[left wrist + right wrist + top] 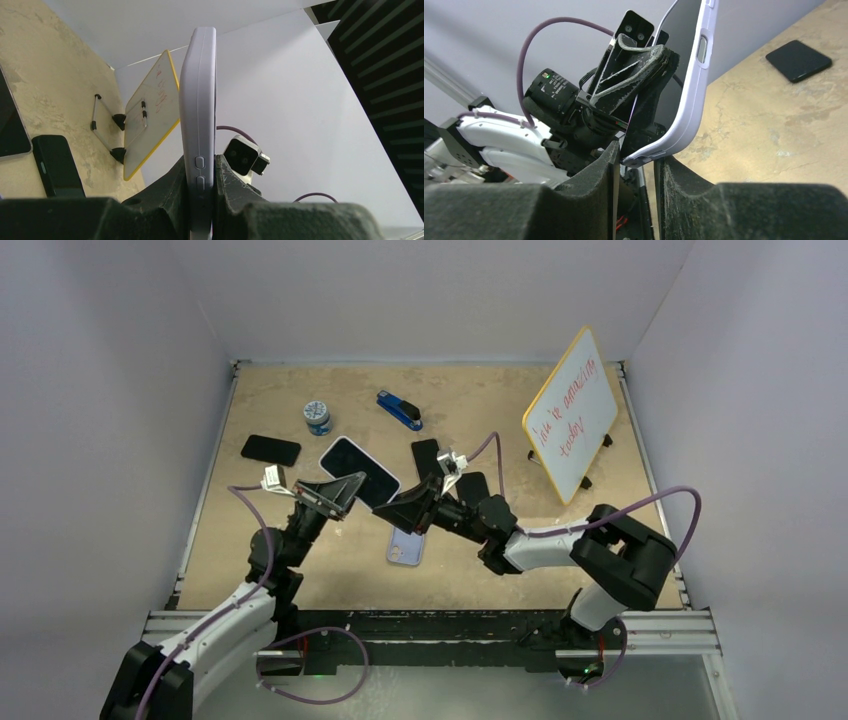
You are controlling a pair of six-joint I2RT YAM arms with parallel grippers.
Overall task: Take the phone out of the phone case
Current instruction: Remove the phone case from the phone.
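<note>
The phone in its lavender case [358, 472] is held up off the table between the two arms, dark screen facing up. My left gripper [338, 494] is shut on the case's left edge. In the left wrist view the case [198, 90] stands edge-on between the fingers [202, 172], side buttons showing. My right gripper [400, 512] meets the case's near right corner. In the right wrist view that corner [674, 135] sits between the fingertips [638, 156], touching both, and the dark screen [679, 55] shows above.
A second lavender case or phone [405, 546] lies flat under the right gripper. Black phones lie at the left [270, 449] and centre [427, 455]. A small jar [318, 417], a blue stapler [400, 410] and a yellow-framed whiteboard [570, 425] stand further back.
</note>
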